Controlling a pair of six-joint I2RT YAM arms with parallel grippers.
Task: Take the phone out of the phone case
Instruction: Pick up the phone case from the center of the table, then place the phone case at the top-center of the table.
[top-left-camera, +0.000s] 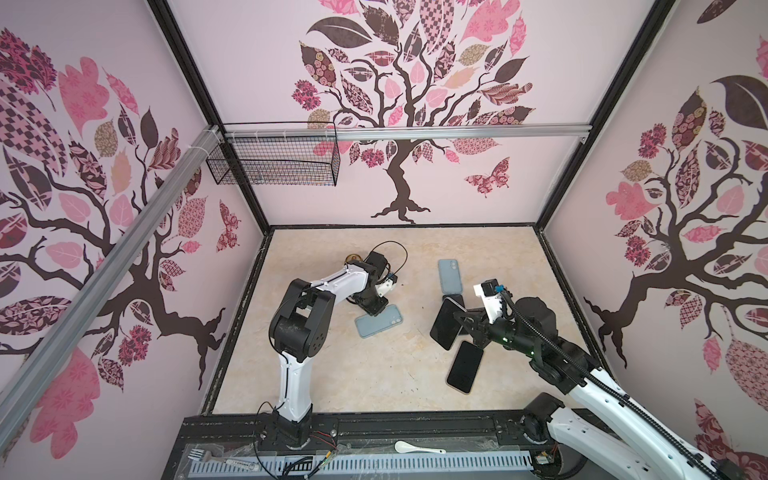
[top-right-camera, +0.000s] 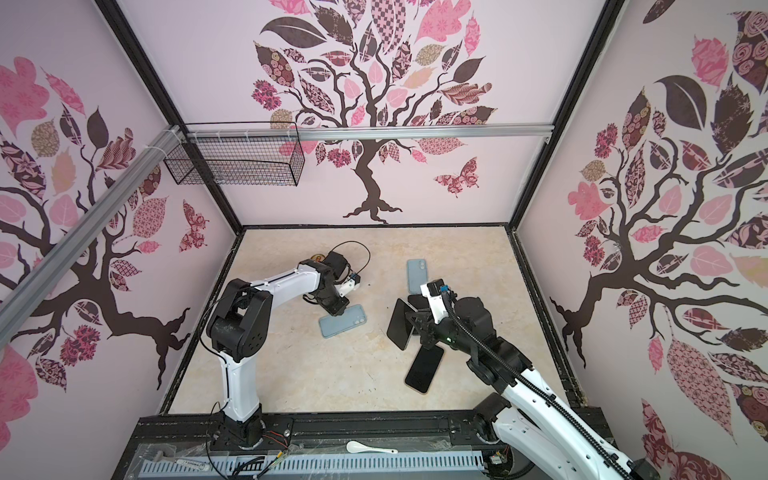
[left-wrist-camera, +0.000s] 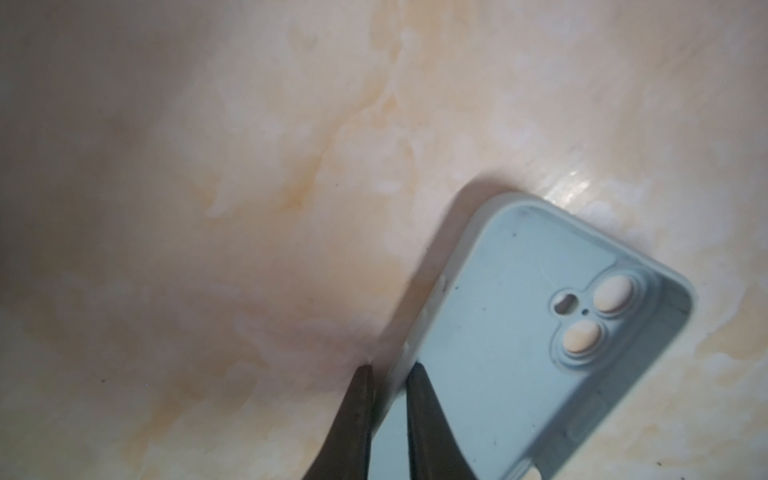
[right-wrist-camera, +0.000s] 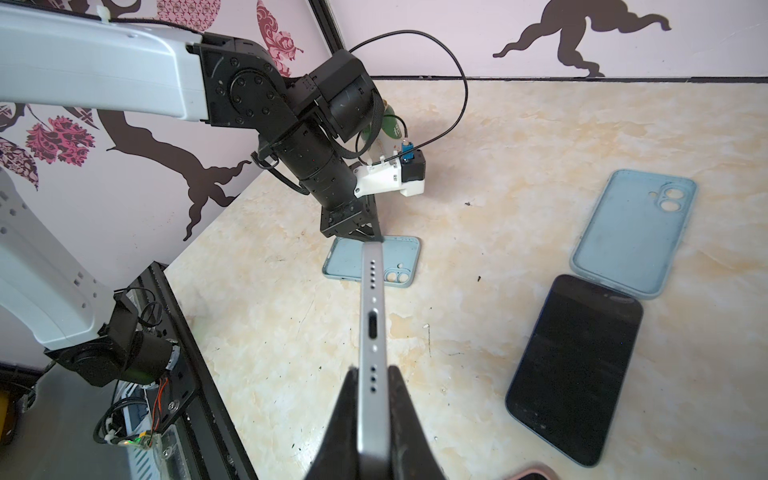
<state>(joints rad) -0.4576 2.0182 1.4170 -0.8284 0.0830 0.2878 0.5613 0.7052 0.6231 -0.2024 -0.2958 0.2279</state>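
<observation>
A: Where is the phone (right-wrist-camera: 372, 291)?
B: Clear of the case (left-wrist-camera: 519, 332), clamped edge-on in the right gripper (right-wrist-camera: 373, 370).
A: And the left gripper (left-wrist-camera: 391, 365)?
B: Narrow, apparently pinching the case's wall; extraction looks complete.

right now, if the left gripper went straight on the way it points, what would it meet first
The empty blue case: the left gripper points down with fingers astride its side wall, tabletop likely just below.
</observation>
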